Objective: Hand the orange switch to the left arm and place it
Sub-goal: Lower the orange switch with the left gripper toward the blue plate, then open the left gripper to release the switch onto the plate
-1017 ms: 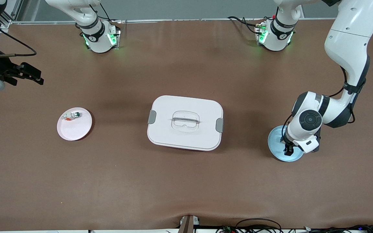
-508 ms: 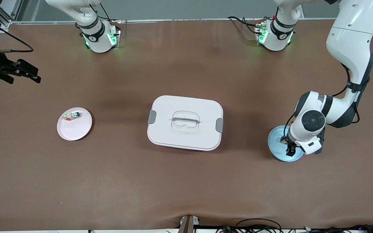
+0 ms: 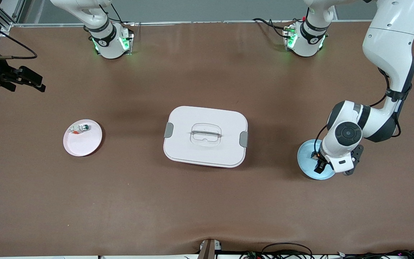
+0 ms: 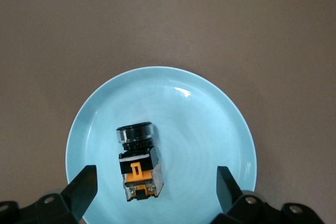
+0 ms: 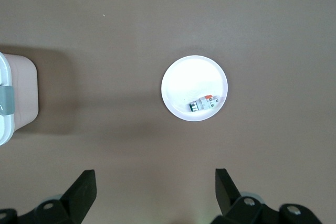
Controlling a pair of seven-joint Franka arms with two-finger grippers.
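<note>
The orange switch [image 4: 137, 163] lies on its side on a light-blue plate [image 4: 210, 129], black button end away from my fingers, orange back toward them. In the front view it is a small dark speck [image 3: 314, 155] on that plate [image 3: 304, 158] at the left arm's end of the table. My left gripper [image 3: 318, 167] hangs low over the plate, open, its fingertips [image 4: 84, 182] on either side of the switch without touching it. My right gripper [image 3: 34, 82] is open and empty, high over the right arm's end of the table. The white box [image 3: 205, 136] sits mid-table.
A pink plate [image 3: 84, 144] holds a white-and-green part [image 3: 79, 128] with a red-orange tip, toward the right arm's end; the right wrist view shows the plate [image 5: 189, 80], the part [image 5: 203, 103] and a box corner [image 5: 16, 98]. Brown table [image 3: 207, 201] lies around.
My left gripper has turned and shifted a little over the blue plate, staying open. My right gripper has risen slightly.
</note>
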